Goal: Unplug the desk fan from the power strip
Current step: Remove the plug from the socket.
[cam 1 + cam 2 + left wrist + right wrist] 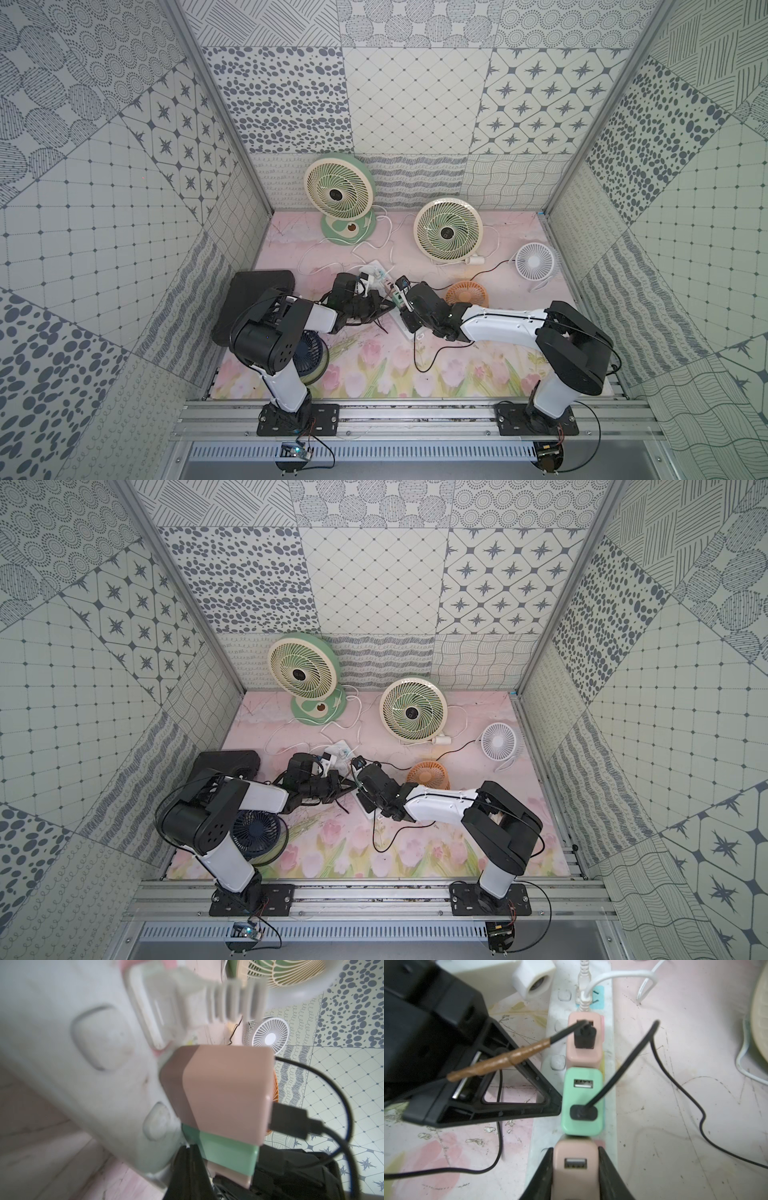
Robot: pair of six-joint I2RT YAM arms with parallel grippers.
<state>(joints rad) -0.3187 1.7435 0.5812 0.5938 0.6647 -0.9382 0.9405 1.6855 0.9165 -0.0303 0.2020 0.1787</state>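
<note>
Caught in the right wrist view a detail buried under the arms in both top views: right gripper (575,1153) clamped at a narrow gap on a pink adapter (576,1180), one finger flat against each side. Found that adapter seated on the power strip (542,1136), directly under the right gripper. Traced the strip's long axis straight out ahead of those fingertips: a green adapter (582,1097) just beyond the grip, then a second pink adapter (583,1053) carrying a black USB plug (584,1036), then white plugs (584,999) farthest off. Saw the left gripper (553,1106) fully closed, holding nothing, tip touching the green adapter's side and perhaps bearing on the strip too. Made out in the top views alone a bare end of the power strip (375,267) poking out on the near side of both grippers, flat and slanted across the flowered mat (365,370), plus an orange fan (465,293) just beside the right gripper, on the side away from the left gripper.
</note>
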